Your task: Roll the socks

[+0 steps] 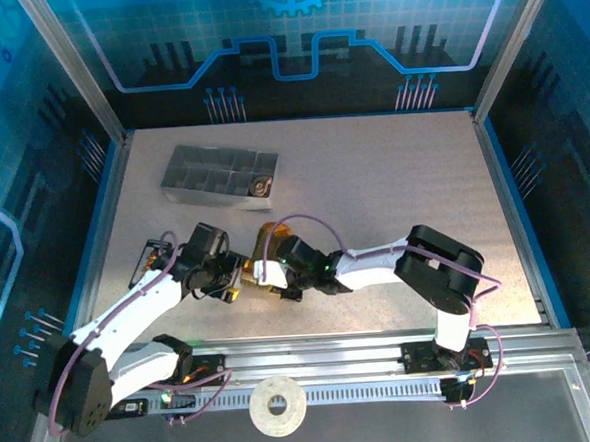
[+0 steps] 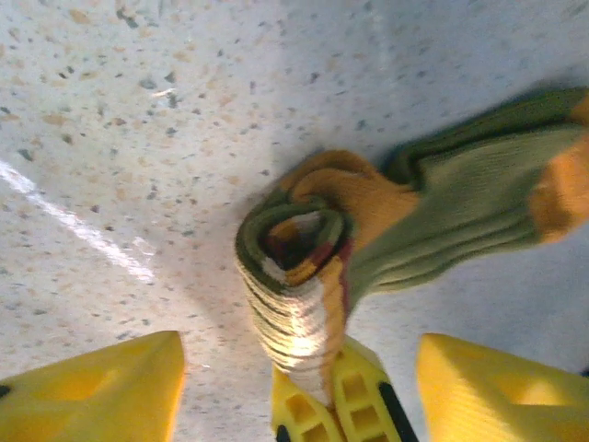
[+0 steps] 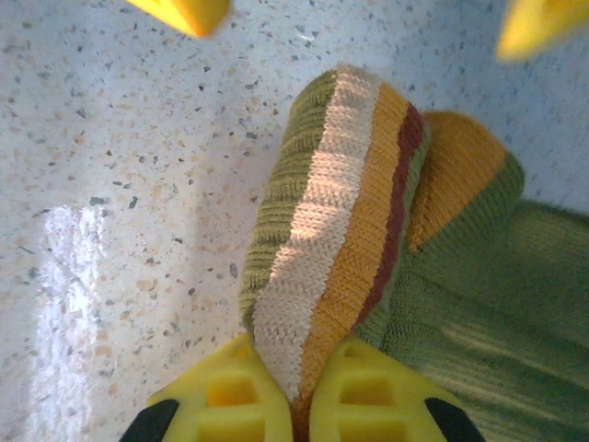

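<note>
We see the right gripper [image 3: 296, 373] with its yellow fingers clamped on the rolled striped cuffs of the olive-green knitted socks [image 3: 479, 304], which lie on the speckled table [image 3: 110, 138] between the arms. The left gripper [image 2: 299, 350] straddles that roll, fingers apart. We judge the rolling partly done. Next, the roll needs turning along the flat remainder. We count two socks here, two grippers and one grey compartmented tray [image 1: 187, 175]. A dark item [image 1: 263, 186] inside it is too small to identify.

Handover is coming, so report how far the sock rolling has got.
Done: the olive socks' striped ends are wound into a roll. In hand: the right claw pinches that roll; the left claw stands open near it. Left: the rest of the socks lies flat, unrolled. A round item in the grey tray is too small to identify.
</note>
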Controlling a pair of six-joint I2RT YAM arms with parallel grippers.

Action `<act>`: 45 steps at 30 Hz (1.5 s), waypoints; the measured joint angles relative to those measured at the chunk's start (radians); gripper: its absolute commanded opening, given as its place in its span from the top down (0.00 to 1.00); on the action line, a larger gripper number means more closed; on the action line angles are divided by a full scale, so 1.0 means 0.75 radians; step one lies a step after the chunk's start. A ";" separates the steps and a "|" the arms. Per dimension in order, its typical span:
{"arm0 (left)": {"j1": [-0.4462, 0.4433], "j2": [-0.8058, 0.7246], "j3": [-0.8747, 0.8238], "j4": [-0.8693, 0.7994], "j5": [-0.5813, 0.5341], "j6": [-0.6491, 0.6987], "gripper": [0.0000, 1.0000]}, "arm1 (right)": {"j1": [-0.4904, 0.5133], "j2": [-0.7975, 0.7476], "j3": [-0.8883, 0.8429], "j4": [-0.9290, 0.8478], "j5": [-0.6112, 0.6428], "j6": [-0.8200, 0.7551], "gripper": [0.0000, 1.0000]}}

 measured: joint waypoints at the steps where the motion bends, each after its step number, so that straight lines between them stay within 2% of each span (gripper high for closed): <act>1: 0.000 -0.024 -0.016 0.016 -0.002 -0.001 0.28 | -0.023 0.011 0.015 -0.014 -0.056 0.036 1.00; 5: -0.002 -0.041 -0.079 0.099 -0.005 0.025 0.32 | -0.104 0.063 0.071 -0.059 -0.253 0.169 1.00; 12: -0.038 -0.018 -0.125 0.261 -0.007 0.089 0.49 | -0.221 0.161 0.163 -0.130 -0.550 0.356 1.00; 19: -0.060 0.069 -0.187 0.371 -0.006 0.094 0.49 | -0.272 0.222 0.214 -0.174 -0.705 0.450 1.00; 24: -0.065 0.141 -0.208 0.460 -0.007 0.093 0.47 | -0.284 0.250 0.254 -0.225 -0.750 0.469 1.00; 27: -0.067 0.192 -0.213 0.518 -0.007 0.093 0.49 | -0.289 0.263 0.280 -0.262 -0.765 0.475 1.00; 29: -0.067 0.236 -0.208 0.551 -0.006 0.093 0.56 | -0.289 0.265 0.285 -0.272 -0.768 0.479 1.00; 31: -0.068 0.285 -0.182 0.556 -0.001 0.093 0.71 | -0.289 0.265 0.285 -0.274 -0.764 0.478 0.92; 34: -0.071 0.360 -0.123 0.551 0.015 0.089 0.96 | -0.286 0.240 0.264 -0.269 -0.725 0.458 0.74; 35: -0.075 0.371 -0.106 0.541 0.023 0.081 1.00 | -0.281 0.212 0.235 -0.252 -0.691 0.444 0.66; 38: -0.093 0.388 -0.065 0.485 0.030 0.056 1.00 | -0.245 0.075 0.093 -0.178 -0.524 0.376 0.46; 40: -0.096 0.392 -0.034 0.414 0.030 0.047 1.00 | -0.184 -0.060 -0.045 -0.110 -0.355 0.303 0.35; 42: -0.098 0.395 0.001 0.323 0.030 0.031 1.00 | -0.082 -0.200 -0.174 -0.023 -0.156 0.196 0.32; 45: -0.102 0.421 0.057 0.210 0.030 0.012 1.00 | 0.068 -0.294 -0.226 0.069 0.084 0.030 0.32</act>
